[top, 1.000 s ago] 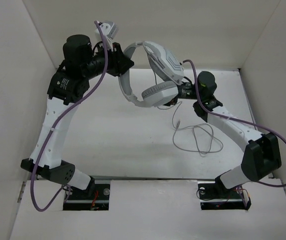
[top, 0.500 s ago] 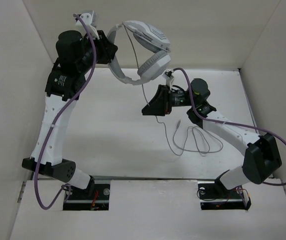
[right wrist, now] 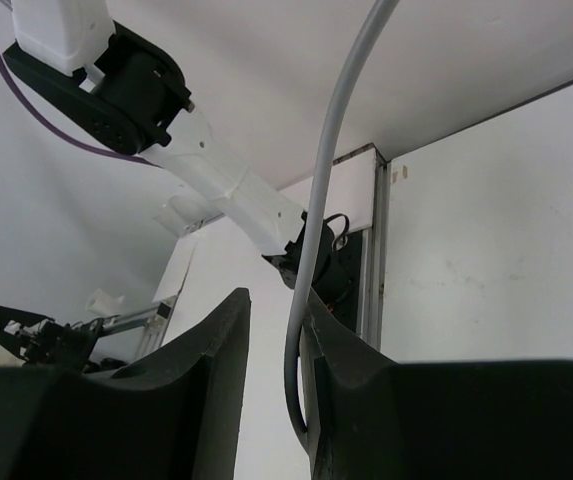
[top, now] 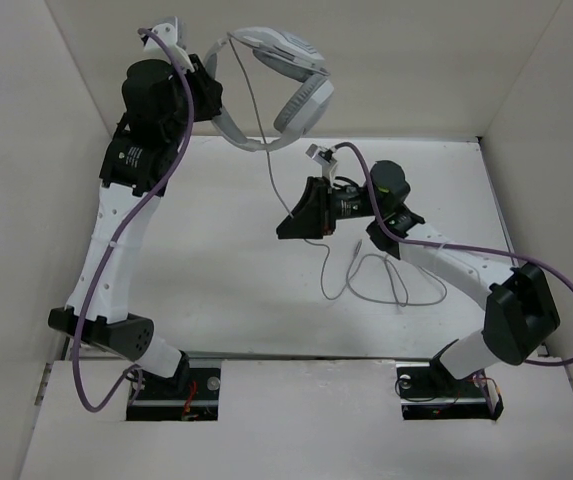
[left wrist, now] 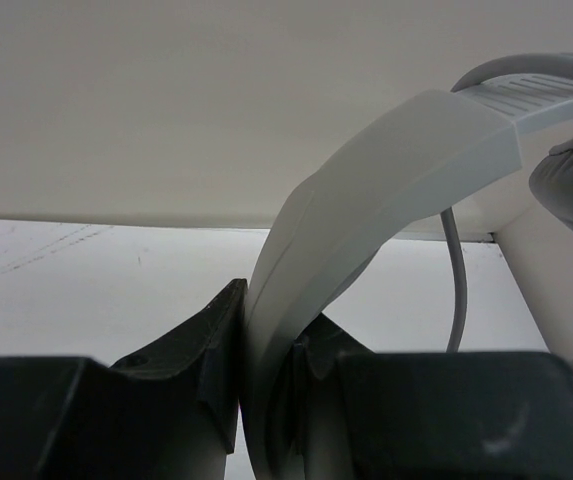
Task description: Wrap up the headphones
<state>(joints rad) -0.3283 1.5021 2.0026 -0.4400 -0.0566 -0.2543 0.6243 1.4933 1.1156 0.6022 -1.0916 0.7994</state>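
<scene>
Clamped shut in the left tool (top: 216, 103), high above the far left of the desk (top: 216, 275): one pair of headphones (top: 284, 88), gripped by the smooth, curved white plastic headband (left wrist: 366, 190), with black fingers pressed against both its faces in the left wrist view. Two ear cups, one turning a ridged white shell upward, the other showing a soft grey padded oval cushion (top: 301, 108); both cut off at the right edge of the left wrist view. One thin, round grey cable (top: 266, 165), hanging from the headphones, running through the right tool (top: 286, 227) above the desk's middle, then lying in loose loops on the matt white surface to the right. Right tool parted, its gap wider than the cable, with the cord resting against one black finger and not pinched. Two arms, white shells with black joints and wedge-shaped black fingers. Two thick purple cables (top: 131, 230), one draped along each arm. Free end of the grey cable visible among the loops. Left tool's fingertips hidden behind the headband from above.
</scene>
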